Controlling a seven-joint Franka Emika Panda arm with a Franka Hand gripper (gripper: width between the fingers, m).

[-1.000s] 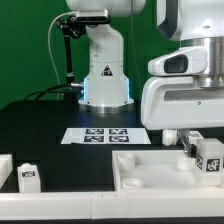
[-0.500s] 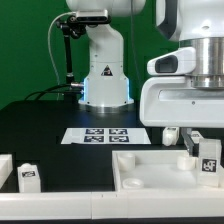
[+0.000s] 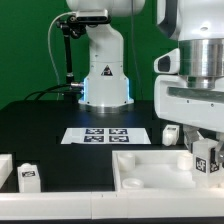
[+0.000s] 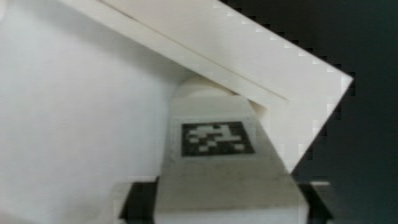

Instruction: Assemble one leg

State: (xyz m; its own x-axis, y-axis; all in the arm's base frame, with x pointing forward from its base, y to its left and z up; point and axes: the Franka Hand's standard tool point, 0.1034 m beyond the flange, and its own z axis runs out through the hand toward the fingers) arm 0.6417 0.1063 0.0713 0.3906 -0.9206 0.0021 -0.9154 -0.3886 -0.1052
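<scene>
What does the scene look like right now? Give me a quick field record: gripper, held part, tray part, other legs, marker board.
gripper: shut on the leg, at the exterior view's right
held leg: white, tag facing the wrist camera, over the tray part
tray part: large white square piece, front of table
spare leg: tagged, standing at the exterior view's left
marker board: flat on the black table, before the robot base

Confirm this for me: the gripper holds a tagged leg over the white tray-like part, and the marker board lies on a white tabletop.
One detail is wrong: the tabletop is black, not white, as the exterior view shows. The rest stands: the gripper holds a tagged leg over the white tray-like part, and the marker board lies flat on the table.
</scene>
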